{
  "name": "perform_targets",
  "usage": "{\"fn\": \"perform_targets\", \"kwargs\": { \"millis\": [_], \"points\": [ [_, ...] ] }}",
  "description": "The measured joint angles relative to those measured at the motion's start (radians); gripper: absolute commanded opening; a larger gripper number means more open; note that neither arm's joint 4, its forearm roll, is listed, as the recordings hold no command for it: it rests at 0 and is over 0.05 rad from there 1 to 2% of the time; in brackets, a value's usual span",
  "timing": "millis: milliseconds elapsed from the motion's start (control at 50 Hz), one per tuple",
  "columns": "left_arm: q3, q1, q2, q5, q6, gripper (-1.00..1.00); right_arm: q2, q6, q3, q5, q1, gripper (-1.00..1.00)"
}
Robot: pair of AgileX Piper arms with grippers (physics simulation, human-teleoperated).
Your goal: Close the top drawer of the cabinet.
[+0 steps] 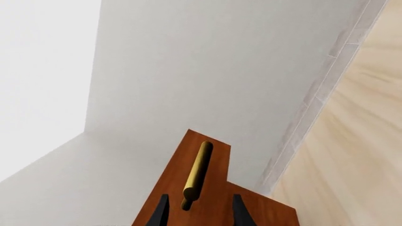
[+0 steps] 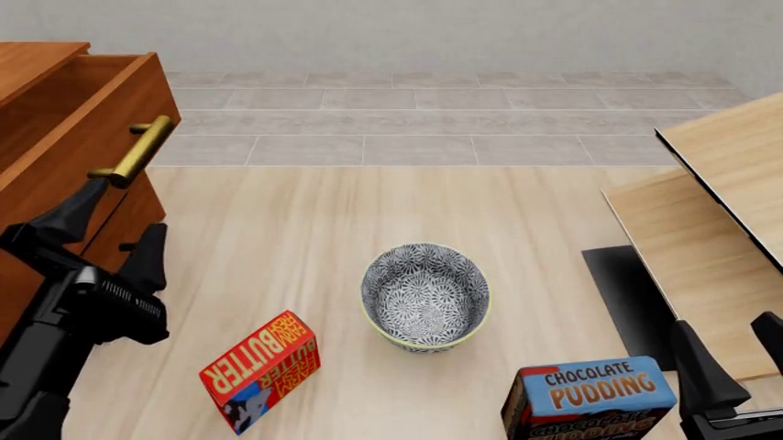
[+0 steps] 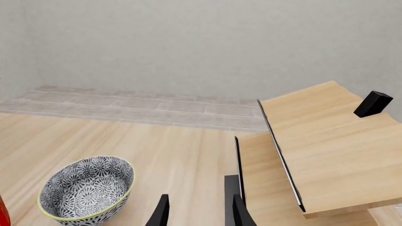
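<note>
The reddish-brown cabinet (image 2: 27, 57) stands at the left edge of the table. Its top drawer (image 2: 108, 124) is pulled out, with its inside showing, and has a brass bar handle (image 2: 135, 148). My left gripper (image 2: 113, 229) is open, just in front of the cabinet and below the near end of the handle; I cannot tell whether it touches. In the left wrist view the drawer front (image 1: 213, 200) and handle (image 1: 196, 174) lie between the open fingertips (image 1: 162, 213). My right gripper (image 2: 732, 353) is open and empty at the front right, far from the cabinet.
A patterned bowl (image 2: 424, 295) sits mid-table and also shows in the right wrist view (image 3: 86, 194). A red butter box (image 2: 260, 368) and a chocolate pudding box (image 2: 590, 399) stand near the front. Pale wood panels (image 2: 722, 202) and a dark mat (image 2: 626, 298) are at the right.
</note>
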Motion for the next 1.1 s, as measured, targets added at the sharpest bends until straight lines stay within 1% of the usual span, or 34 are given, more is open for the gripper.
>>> {"fn": "perform_targets", "kwargs": {
  "millis": [460,1100],
  "points": [
    [-0.071,0.032,0.068,-0.007,0.051,1.0,0.0,-0.004,0.0,-0.003,0.001,1.0],
    [-0.147,0.074,0.168,-0.008,0.082,1.0,0.0,-0.006,0.0,-0.005,0.003,1.0]
  ]
}}
